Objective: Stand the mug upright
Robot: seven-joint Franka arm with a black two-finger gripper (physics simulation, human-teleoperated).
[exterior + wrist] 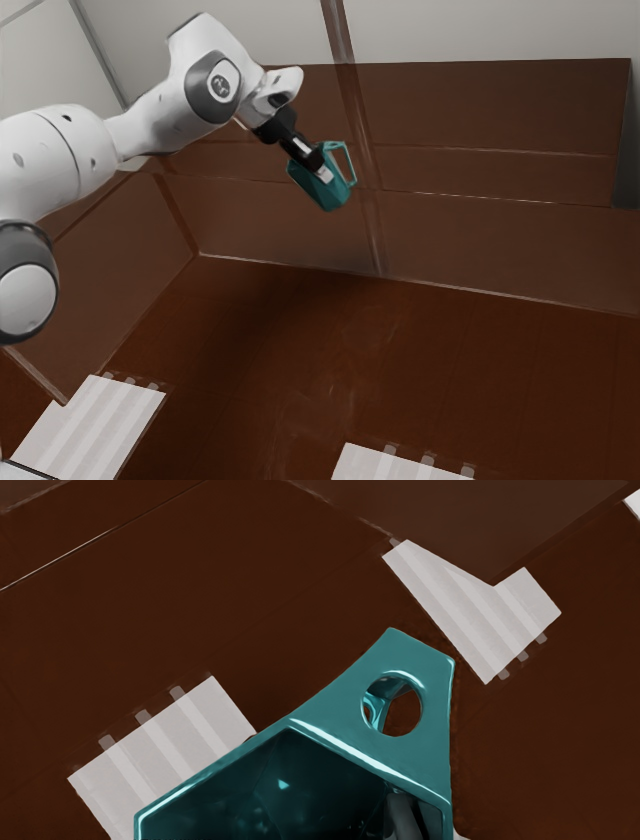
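Toward the upper middle of the exterior view, the teal mug (333, 192) hangs tilted in the air, with the fingers (314, 160) closed narrowly on its wall, one of them inside the mouth. Its mouth faces back toward the hand at upper left, a hold that probably serves to leave the base free for setting down. The handle (436, 690), upright of the mouth in the wrist view, sits clear of the grip, likely so that it cannot hinder the turn upright.
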